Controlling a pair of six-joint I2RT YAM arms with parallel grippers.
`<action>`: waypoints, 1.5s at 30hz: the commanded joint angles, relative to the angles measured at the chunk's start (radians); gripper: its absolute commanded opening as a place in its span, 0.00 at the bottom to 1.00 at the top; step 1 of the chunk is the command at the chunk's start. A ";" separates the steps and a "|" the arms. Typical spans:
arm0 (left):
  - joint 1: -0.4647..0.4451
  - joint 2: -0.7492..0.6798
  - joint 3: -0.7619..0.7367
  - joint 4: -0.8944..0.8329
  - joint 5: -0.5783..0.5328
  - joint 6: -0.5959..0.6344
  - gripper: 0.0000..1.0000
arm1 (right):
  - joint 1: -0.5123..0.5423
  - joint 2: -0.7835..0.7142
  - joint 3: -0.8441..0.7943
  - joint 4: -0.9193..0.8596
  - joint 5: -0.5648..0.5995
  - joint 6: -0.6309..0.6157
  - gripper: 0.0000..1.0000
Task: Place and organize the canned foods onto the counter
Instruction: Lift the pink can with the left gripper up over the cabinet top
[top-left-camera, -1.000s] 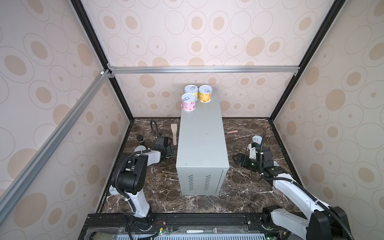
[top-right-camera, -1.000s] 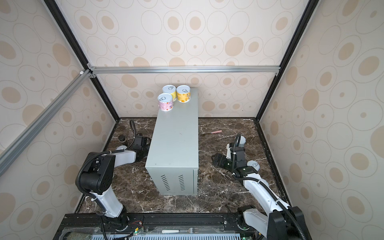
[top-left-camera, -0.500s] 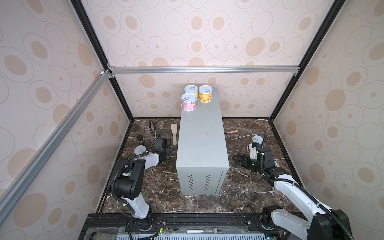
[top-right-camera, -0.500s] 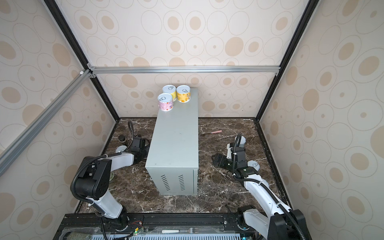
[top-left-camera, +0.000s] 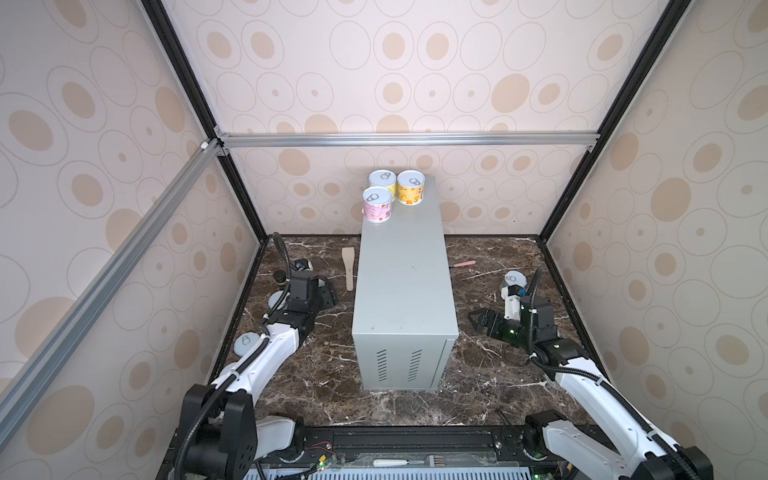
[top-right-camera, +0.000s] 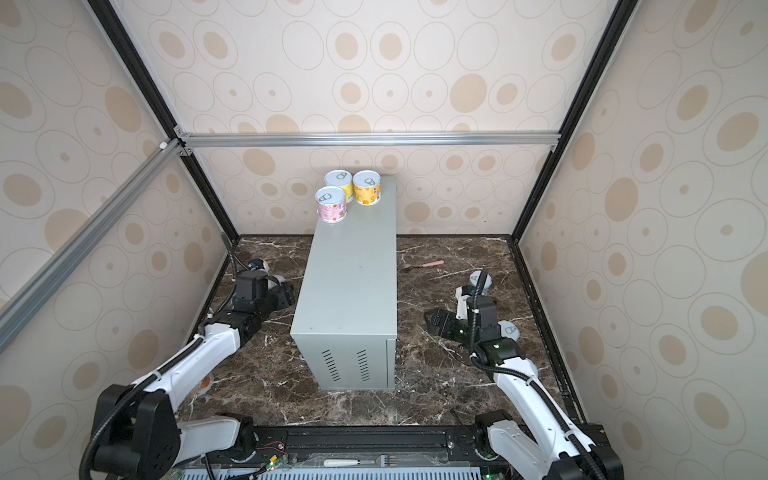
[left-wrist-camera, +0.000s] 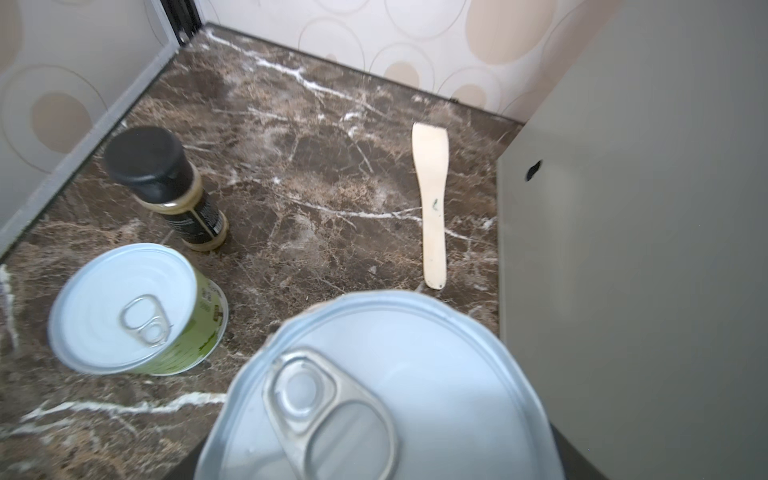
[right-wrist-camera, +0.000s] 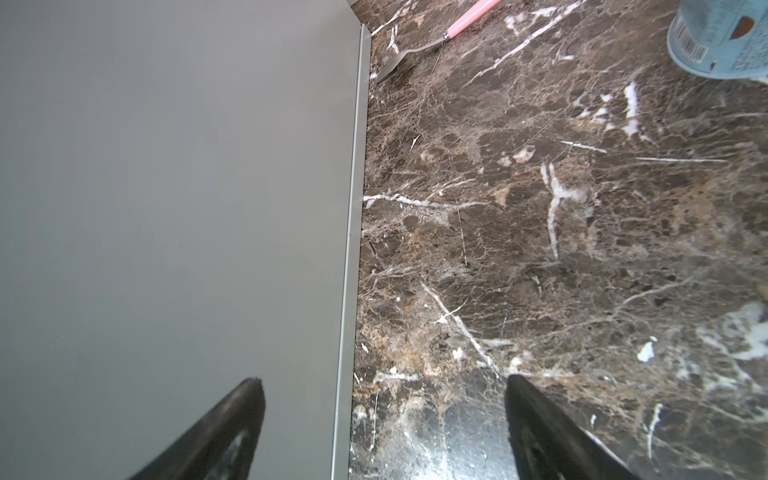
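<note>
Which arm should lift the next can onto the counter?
Left, probably. A can sits at the left pincer, beside the counter. The right pincer is open and empty, the light-blue can off to one side.

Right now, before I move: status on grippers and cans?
Left gripper shut on a can beside the counter. Right gripper open, empty. Three cans on top, far end. Spatula on the floor nearby.

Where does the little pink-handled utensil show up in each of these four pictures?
In a top view: the pink-handled utensil lies on the marble right of the grey counter, near the back wall.
In a top view: same spot, right of the counter.
Left wrist: not in it.
Right wrist: by the counter's corner, metal end towards it.
Shared landmark: the grey counter, seen in all four.
</note>
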 joint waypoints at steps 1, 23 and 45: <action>0.006 -0.107 0.012 -0.047 0.020 0.026 0.68 | 0.001 -0.035 0.045 -0.076 -0.008 -0.030 0.92; 0.004 -0.299 0.434 -0.392 0.254 0.142 0.68 | 0.007 -0.119 0.162 -0.229 0.017 -0.109 0.93; -0.266 0.083 1.024 -0.583 0.177 0.295 0.65 | 0.020 -0.046 0.246 -0.209 0.001 -0.158 0.95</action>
